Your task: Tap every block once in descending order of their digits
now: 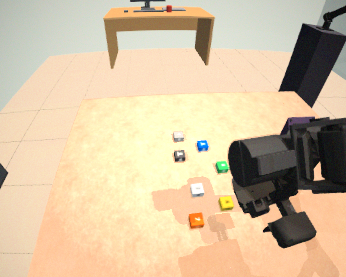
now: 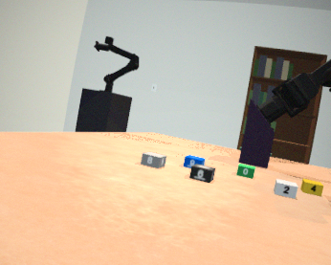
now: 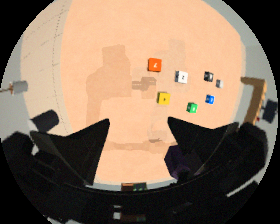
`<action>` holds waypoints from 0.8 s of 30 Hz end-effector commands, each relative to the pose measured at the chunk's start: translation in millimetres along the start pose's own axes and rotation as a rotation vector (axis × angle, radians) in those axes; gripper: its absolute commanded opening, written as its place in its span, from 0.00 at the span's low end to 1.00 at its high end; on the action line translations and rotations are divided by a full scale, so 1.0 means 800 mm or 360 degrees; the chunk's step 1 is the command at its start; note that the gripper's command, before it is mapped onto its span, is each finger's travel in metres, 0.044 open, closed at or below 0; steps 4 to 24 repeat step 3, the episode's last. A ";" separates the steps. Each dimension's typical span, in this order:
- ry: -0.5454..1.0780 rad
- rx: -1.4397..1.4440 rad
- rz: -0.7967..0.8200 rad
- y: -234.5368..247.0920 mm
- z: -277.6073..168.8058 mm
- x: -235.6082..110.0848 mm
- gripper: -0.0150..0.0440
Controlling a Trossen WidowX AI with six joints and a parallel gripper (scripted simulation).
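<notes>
My gripper (image 3: 139, 119) is open and empty, high above the table on the near right side, away from every block. The orange block (image 1: 196, 220) (image 3: 154, 65) has a digit I cannot read surely. The white block (image 1: 197, 190) (image 2: 285, 188) (image 3: 181, 77) shows 2, the yellow block (image 1: 226, 203) (image 2: 312, 187) (image 3: 163, 98) 4, the green block (image 1: 222, 167) (image 2: 246, 170) (image 3: 192, 108) 0, the black block (image 1: 179, 156) (image 2: 202, 173) (image 3: 208, 76) 6, the grey block (image 1: 178, 136) (image 2: 153, 160) (image 3: 219, 83) 8. The blue block (image 1: 202, 145) (image 2: 194, 162) (image 3: 210, 99) has a partly hidden digit.
The blocks stand apart on the tabletop (image 1: 103, 181). A dark purple pedestal (image 2: 256, 142) rises behind them in the exterior view. A wooden desk (image 1: 158, 23) with a monitor and a second black arm on a dark stand (image 2: 103, 111) are in the background.
</notes>
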State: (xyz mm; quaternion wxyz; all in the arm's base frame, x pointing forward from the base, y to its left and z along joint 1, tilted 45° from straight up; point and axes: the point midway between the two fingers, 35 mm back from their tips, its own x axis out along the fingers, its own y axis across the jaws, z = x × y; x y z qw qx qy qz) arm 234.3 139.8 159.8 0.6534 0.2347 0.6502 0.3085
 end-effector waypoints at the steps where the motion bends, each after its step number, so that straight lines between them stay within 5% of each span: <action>1: 0.0014 0.0045 -0.0001 0.006 -0.005 -0.003 0.93; 24: 0.0014 0.0045 -0.0001 0.006 -0.005 -0.003 0.93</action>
